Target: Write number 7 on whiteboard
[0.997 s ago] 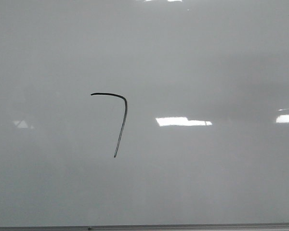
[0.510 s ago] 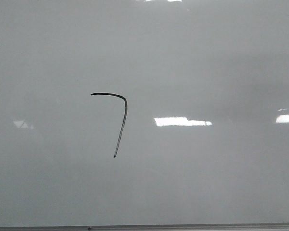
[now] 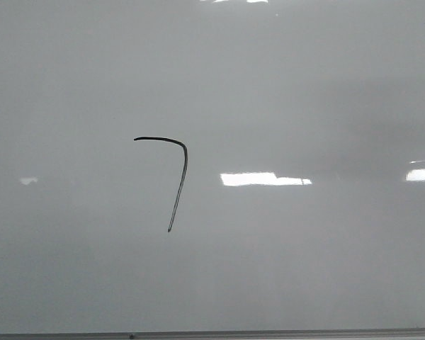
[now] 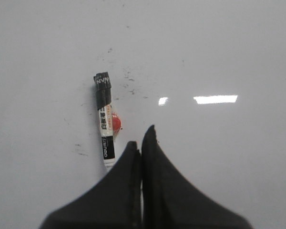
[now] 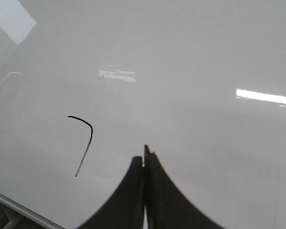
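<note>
Number 7 (image 3: pixel 176 177) drawn in thin black line on the whiteboard (image 3: pixel 304 269), left of centre, nearer the board's left edge than its right; arched top bar, rounded corner, long slanted downstroke; looks complete. Marker (image 4: pixel 104 124) flat on the board in the left wrist view, capped end away, a red spot beside it. Left end effector (image 4: pixel 140 143) pressed closed and empty, tips just right of the marker's lower half in that view; right end effector (image 5: pixel 144 157) closed too, holding nothing, well apart from the 7. Likely light, stiff, smooth and prone to rolling on the glossy board; best pinched across the barrel's middle. Ink probably smudges; avoid touching.
</note>
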Robot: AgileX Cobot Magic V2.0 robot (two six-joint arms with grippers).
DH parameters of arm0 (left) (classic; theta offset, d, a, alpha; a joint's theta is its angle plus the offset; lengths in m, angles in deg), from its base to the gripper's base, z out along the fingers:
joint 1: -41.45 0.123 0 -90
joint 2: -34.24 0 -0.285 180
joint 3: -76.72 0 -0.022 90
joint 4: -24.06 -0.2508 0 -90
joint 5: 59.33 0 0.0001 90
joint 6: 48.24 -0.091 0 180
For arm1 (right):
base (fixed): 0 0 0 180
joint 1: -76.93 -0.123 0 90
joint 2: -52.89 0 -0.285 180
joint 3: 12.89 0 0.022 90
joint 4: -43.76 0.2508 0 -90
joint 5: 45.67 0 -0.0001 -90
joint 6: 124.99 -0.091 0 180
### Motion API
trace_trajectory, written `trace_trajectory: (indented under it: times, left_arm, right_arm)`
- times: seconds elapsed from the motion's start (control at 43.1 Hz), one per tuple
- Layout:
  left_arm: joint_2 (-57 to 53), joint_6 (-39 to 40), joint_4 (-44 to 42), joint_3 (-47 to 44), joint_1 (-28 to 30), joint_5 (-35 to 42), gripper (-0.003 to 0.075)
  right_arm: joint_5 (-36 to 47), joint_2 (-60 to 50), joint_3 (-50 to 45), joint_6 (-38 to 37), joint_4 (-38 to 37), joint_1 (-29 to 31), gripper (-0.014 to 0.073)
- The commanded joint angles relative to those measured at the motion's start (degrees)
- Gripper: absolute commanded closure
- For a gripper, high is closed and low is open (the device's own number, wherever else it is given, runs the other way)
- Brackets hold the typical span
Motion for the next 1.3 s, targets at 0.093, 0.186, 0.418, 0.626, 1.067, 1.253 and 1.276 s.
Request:
trace_trajectory:
  times: [0.093,0.186,0.418,0.626,1.067,1.253,1.276]
  left_arm:
    - [-0.94,0.53,0.67,-0.31,0.13,6.43,0.0741]
    - [-0.94,0.53,0.67,-0.31,0.13,6.43,0.0741]
    - [-0.94,0.53,0.67,-0.31,0.13,6.43,0.0741]
    - [-0.94,0.53,0.67,-0.31,0.13,6.43,0.0741]
    - [-0.94,0.53,0.67,-0.31,0.13,6.43,0.0741]
    - [-0.94,0.53,0.67,-0.31,0.13,6.43,0.0741]
    - [-0.94,0.53,0.67,-0.31,0.13,6.43,0.0741]
  right_arm:
    - [2.14,0.15,1.38,0.31,1.20,0.35,0.0663]
    - [2.14,0.15,1.38,0.31,1.20,0.35,0.0663]
    - [2.14,0.15,1.38,0.31,1.20,0.35,0.0663]
    - [2.14,0.15,1.38,0.31,1.20,0.35,0.0663]
    - [3.64,0.15,1.09,0.31,1.15,0.35,0.0663]
    - [4.58,-1.11,0.33,-2.93,-8.09,0.35,0.0663]
    - [5.03,-1.40,0.05,-4.63,-10.30,0.35,0.0663]
